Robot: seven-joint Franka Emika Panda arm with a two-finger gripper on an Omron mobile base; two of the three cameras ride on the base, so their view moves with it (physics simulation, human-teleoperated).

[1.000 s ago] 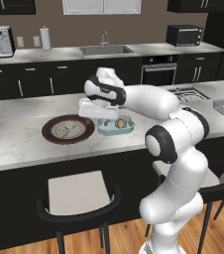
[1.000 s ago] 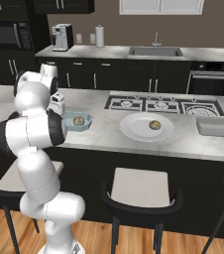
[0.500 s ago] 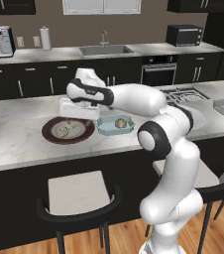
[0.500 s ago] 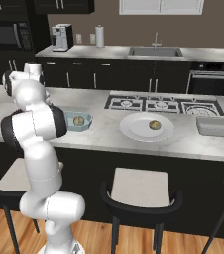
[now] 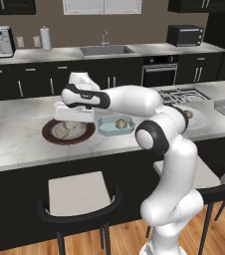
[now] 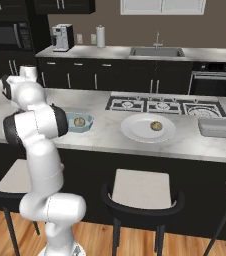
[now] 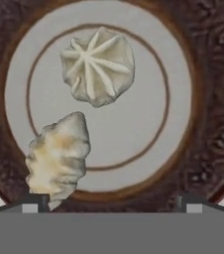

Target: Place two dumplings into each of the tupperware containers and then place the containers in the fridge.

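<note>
2 dumplings lie on the brown-rimmed plate (image 7: pixel 203 124): a round pleated dumpling (image 7: pixel 97 65) near the middle of its pale centre, and a longer dumpling (image 7: pixel 58 156) lying on its side toward the rim, the 2 close together but apart. In the hand view the gripper (image 7: pixel 111 206) hangs directly over this plate, its 2 dark fingertips (image 7: pixel 34 202) spread wide with nothing between them; the longer dumpling sits just at the left fingertip, and whether they touch cannot be told. From the left base view the same plate (image 5: pixel 52 134) rests on the pale marble counter (image 5: pixel 15 144), with the hand poised low above it. Just beside the plate, to its right, stands the light blue tub (image 5: pixel 115 125) holding 1 dumpling (image 5: pixel 120 123). The right base view shows that tub (image 6: pixel 79 121) partly behind the arm, and farther right a round white plate (image 6: pixel 148 127) with another dumpling (image 6: pixel 156 125) on it. Beyond the white plate, near the counter's right end, sits the clear grey tub (image 6: pixel 219 127), well apart from the blue one; whether anything lies in it cannot be told. A cooktop (image 6: pixel 160 105) lies behind the white plate, and 3 stools (image 6: pixel 142 190) stand in front of the counter.
</note>
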